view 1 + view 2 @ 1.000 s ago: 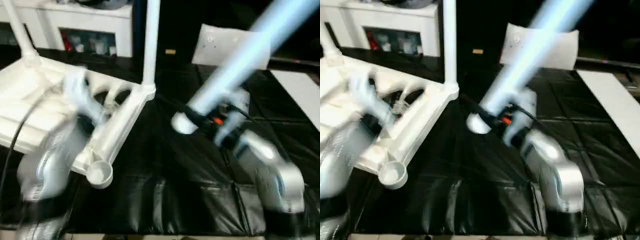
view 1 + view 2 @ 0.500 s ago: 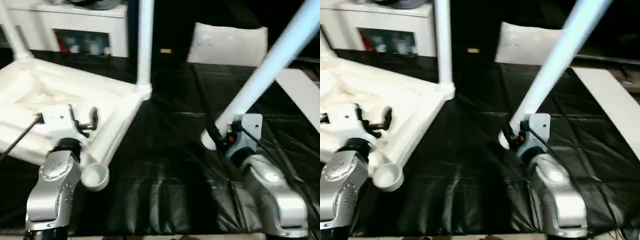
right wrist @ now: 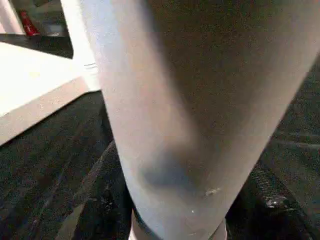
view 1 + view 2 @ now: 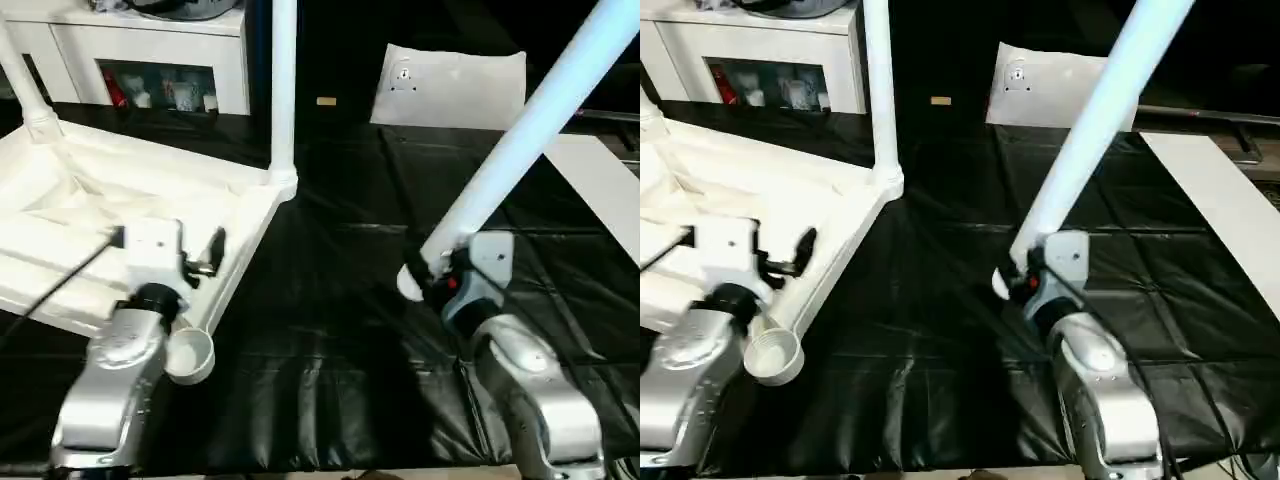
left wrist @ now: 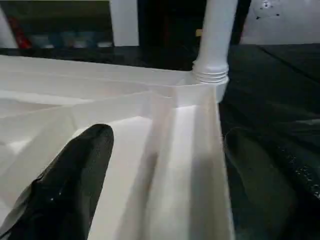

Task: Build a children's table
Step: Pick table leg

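The white tabletop (image 4: 80, 215) lies upside down at the left, ribbed side up. Two white legs stand in its far corner sockets, one (image 4: 283, 90) at the inner corner and one (image 4: 24, 88) at the far left. The near corner socket (image 4: 190, 354) is an empty round cup. My left gripper (image 4: 195, 260) hovers open over the tabletop's edge rail (image 5: 180, 150), with one black finger (image 5: 70, 185) on each side of it. My right gripper (image 4: 432, 278) is shut on the thick end of a third leg (image 4: 520, 140), which slants up toward the right above the mat.
A black mat (image 4: 330, 330) covers the work surface. Behind stand a white cabinet with glass doors (image 4: 150, 70) and a flat white sheet with a small hole (image 4: 450, 75). A white panel (image 4: 600, 180) lies at the right edge.
My left arm has swung in and settled over the tabletop's edge rail near the empty socket. My right gripper has carried the leg rightward and tipped it more upright.
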Motion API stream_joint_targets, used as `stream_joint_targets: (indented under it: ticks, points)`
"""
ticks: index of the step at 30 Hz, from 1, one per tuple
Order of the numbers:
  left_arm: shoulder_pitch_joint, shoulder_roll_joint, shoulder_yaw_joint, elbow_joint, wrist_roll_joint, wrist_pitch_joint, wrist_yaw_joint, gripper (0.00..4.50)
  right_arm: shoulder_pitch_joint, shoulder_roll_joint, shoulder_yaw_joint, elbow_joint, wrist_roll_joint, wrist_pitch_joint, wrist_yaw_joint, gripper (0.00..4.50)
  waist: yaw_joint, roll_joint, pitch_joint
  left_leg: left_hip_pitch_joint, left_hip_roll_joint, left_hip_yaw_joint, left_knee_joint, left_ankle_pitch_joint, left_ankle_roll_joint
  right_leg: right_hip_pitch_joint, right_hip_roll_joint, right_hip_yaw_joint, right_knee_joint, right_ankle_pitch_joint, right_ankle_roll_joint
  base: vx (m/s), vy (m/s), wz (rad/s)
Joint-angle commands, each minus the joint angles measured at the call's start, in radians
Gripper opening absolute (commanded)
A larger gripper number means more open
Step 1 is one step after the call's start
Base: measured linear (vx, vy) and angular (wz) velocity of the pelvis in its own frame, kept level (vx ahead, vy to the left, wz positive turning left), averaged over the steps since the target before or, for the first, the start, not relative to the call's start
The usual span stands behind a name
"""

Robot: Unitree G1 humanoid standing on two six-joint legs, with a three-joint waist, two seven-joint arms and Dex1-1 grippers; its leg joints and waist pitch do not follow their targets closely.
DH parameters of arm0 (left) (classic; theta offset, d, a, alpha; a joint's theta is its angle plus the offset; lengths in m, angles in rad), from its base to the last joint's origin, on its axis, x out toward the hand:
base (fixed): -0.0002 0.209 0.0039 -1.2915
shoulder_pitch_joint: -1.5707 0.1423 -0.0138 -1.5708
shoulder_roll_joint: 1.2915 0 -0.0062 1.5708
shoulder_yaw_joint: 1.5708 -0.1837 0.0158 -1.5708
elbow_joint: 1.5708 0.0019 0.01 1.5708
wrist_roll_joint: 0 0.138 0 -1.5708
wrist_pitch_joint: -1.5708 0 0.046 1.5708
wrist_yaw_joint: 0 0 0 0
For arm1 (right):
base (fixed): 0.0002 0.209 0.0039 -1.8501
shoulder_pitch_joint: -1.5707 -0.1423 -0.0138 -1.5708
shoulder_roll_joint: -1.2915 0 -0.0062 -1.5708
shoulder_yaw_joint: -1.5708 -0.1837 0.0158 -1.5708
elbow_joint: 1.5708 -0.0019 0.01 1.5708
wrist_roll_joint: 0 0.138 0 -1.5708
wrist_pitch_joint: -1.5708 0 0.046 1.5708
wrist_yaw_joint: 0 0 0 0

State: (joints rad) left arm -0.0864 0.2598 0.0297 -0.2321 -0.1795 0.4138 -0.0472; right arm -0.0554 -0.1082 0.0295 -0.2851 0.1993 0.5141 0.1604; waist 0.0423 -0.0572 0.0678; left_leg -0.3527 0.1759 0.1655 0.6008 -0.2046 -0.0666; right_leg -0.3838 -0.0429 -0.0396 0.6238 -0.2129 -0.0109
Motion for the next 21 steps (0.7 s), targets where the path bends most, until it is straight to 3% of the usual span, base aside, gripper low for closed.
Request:
stream_joint_targets:
  ticks: [1,6,7,8,9,10,11,12,14,15,16,17,18,19,20,21]
  points:
    - [-0.004,-0.009,-0.008,-0.02,0.002,0.012,-0.007,4.09,-0.009,0.003,-0.003,0.023,-0.012,-0.009,-0.012,1.93,0.003,0.015,-0.056,-0.001,0.044,-0.017,-0.076,-0.212,-0.029,0.034,-0.089,0.061,-0.085,-0.226,-0.11,0.0,0.0,0.0]
    - [0.012,-0.013,-0.001,-0.027,0.006,0.008,-0.012,4.09,-0.004,0.007,0.0,0.034,-0.011,-0.029,0.005,1.93,0.022,0.012,-0.06,-0.02,0.036,-0.011,-0.049,-0.126,0.07,0.056,-0.143,0.095,-0.105,-0.25,-0.153,0.0,0.0,0.0]
    - [0.015,-0.011,-0.001,-0.028,0.003,0.011,-0.014,4.09,-0.001,0.012,-0.008,0.03,0.002,-0.024,0.005,1.93,0.036,0.011,-0.061,-0.026,0.041,-0.023,-0.026,-0.09,0.119,0.066,-0.184,0.116,-0.121,-0.255,-0.182,0.0,0.0,0.0]
    - [0.015,-0.01,-0.001,-0.028,0.003,0.012,-0.015,4.09,-0.001,0.014,-0.01,0.029,0.007,-0.022,0.006,1.93,0.038,0.013,-0.06,-0.025,0.045,-0.026,-0.025,-0.081,0.125,0.064,-0.186,0.116,-0.122,-0.253,-0.194,0.0,0.0,0.0]
    - [0.015,-0.009,-0.001,-0.028,0.004,0.017,-0.017,4.09,0.004,0.025,-0.029,0.016,0.045,-0.006,0.014,1.93,0.041,0.02,-0.061,-0.019,0.051,-0.023,-0.033,-0.073,0.136,0.056,-0.172,0.104,-0.117,-0.227,-0.219,-0.001,0.059,0.05]
    - [0.013,-0.01,0.001,-0.028,0.004,0.02,-0.02,4.09,0.005,0.034,-0.041,0.009,0.068,0.003,0.018,1.93,0.039,0.023,-0.063,-0.011,0.051,-0.014,-0.046,-0.071,0.151,0.05,-0.148,0.087,-0.104,-0.186,-0.234,0.005,0.078,0.05]
    - [0.012,-0.01,0.002,-0.027,0.004,0.021,-0.02,4.09,0.005,0.036,-0.044,0.008,0.073,0.005,0.019,1.93,0.038,0.026,-0.064,-0.007,0.05,-0.01,-0.05,-0.065,0.16,0.048,-0.137,0.078,-0.097,-0.161,-0.239,0.005,0.078,0.05]
    - [0.009,-0.012,0.003,-0.026,0.007,0.023,-0.021,4.09,0.002,0.031,-0.04,0.015,0.059,-0.003,0.018,1.93,0.035,0.027,-0.067,0.005,0.044,0.001,-0.058,-0.056,0.19,0.038,-0.118,0.062,-0.089,-0.112,-0.24,-0.002,0.092,0.02]
    - [0.007,-0.013,0.004,-0.025,0.009,0.025,-0.022,4.09,0.0,0.029,-0.039,0.021,0.054,-0.007,0.02,1.93,0.035,0.024,-0.06,0.015,0.042,0.007,-0.06,-0.122,0.191,0.03,-0.128,0.064,-0.102,-0.167,-0.229,-0.019,0.103,0.06]
    - [0.008,-0.015,0.004,-0.024,0.009,0.025,-0.021,4.09,-0.002,0.029,-0.039,0.024,0.053,-0.008,0.02,1.93,0.035,0.02,-0.059,0.013,0.042,0.008,-0.059,-0.142,0.187,0.033,-0.136,0.068,-0.108,-0.193,-0.222,-0.026,0.105,0.09]
    - [0.007,-0.016,0.004,-0.023,0.009,0.026,-0.022,4.09,-0.003,0.029,-0.039,0.027,0.052,-0.009,0.02,1.93,0.04,0.016,-0.058,0.009,0.045,0.005,-0.054,-0.172,0.172,0.038,-0.156,0.076,-0.119,-0.247,-0.201,-0.033,0.104,0.04]
    - [0.008,-0.016,0.002,-0.022,0.01,0.026,-0.022,4.09,-0.005,0.03,-0.038,0.03,0.051,-0.011,0.021,1.93,0.041,0.017,-0.058,0.006,0.048,0.0,-0.054,-0.18,0.166,0.041,-0.167,0.08,-0.123,-0.272,-0.191,-0.033,0.104,0.04]
    - [0.008,-0.016,0.001,-0.021,0.012,0.026,-0.023,4.09,-0.009,0.028,-0.035,0.034,0.044,-0.018,0.019,1.93,0.038,0.028,-0.056,0.012,0.051,-0.006,-0.064,-0.199,0.149,0.039,-0.163,0.074,-0.129,-0.32,-0.161,-0.038,0.103,0.02]
    - [0.007,-0.015,0.001,-0.02,0.013,0.025,-0.024,4.09,-0.013,0.026,-0.033,0.039,0.041,-0.021,0.019,1.93,0.034,0.031,-0.057,0.014,0.048,-0.004,-0.072,-0.207,0.142,0.039,-0.151,0.066,-0.127,-0.318,-0.15,-0.042,0.109,-0.01]
    - [0.006,-0.015,0.001,-0.019,0.014,0.025,-0.024,4.09,-0.015,0.025,-0.033,0.041,0.04,-0.021,0.019,1.93,0.029,0.035,-0.057,0.018,0.045,-0.001,-0.081,-0.22,0.135,0.036,-0.136,0.057,-0.123,-0.311,-0.139,-0.042,0.109,-0.01]
    - [0.005,-0.015,0.002,-0.019,0.014,0.026,-0.026,4.09,-0.018,0.024,-0.033,0.043,0.043,-0.018,0.019,1.93,0.017,0.037,-0.057,0.025,0.037,0.005,-0.096,-0.253,0.122,0.028,-0.11,0.038,-0.114,-0.288,-0.117,-0.046,0.113,-0.04]
